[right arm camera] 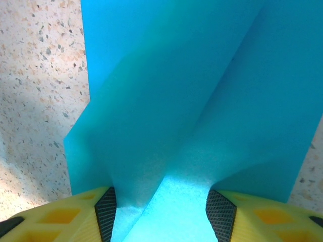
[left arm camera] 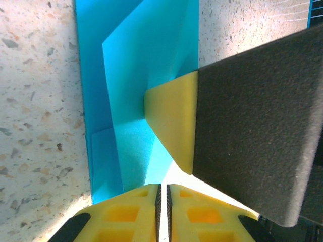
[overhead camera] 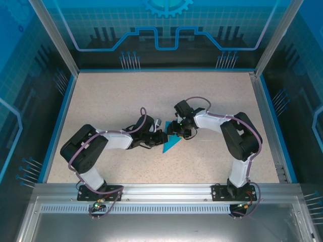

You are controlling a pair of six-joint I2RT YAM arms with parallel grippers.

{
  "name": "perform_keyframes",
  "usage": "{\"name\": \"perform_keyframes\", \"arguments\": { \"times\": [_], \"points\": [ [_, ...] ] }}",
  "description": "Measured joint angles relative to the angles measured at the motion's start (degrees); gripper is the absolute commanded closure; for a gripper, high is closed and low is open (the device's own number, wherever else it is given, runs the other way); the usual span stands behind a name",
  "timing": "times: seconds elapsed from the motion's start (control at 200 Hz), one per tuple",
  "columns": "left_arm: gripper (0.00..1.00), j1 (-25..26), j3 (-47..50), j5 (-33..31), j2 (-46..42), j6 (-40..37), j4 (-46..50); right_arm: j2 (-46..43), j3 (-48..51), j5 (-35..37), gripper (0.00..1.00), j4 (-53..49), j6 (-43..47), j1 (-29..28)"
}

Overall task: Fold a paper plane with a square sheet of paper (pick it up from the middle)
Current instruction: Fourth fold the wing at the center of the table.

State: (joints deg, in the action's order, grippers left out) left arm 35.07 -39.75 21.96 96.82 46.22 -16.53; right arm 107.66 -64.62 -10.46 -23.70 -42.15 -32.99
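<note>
Part-folded, not finished. The teal paper [overhead camera: 170, 144] lies around the middle of the desk [overhead camera: 111, 101], a bit toward the near edge, between the two claws. From above it reads as a pointed wedge, not a flat square. The wrist views show layered flaps and a few diagonal creases, so some first folds look done (how many, I cannot tell).

Left claw [left arm camera: 162, 201]: jaws drawn nearly together with only a thin slit, and only bright table shows in that slit. It looks empty, beside the fold.

Right claw [right arm camera: 161, 212]: jaws about half apart, straddling a raised crease of the paper. The sheet meets the pads, but I cannot tell if it is really gripped. In the left wrist view one of its yellow fingers [left arm camera: 171, 126] sits on the paper.

Left to do, as I judge it: narrow the body into a dart, sharpen the creases, fold the wings.
</note>
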Motion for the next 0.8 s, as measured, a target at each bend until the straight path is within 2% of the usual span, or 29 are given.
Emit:
{"name": "perform_keyframes", "arguments": {
  "times": [0.8],
  "points": [
    [0.89, 0.0, -1.1, -1.6, 1.9, 0.0, 2.8, 1.5, -2.4, 1.7, 0.49, -3.3, 0.0, -0.5]
  ]
}}
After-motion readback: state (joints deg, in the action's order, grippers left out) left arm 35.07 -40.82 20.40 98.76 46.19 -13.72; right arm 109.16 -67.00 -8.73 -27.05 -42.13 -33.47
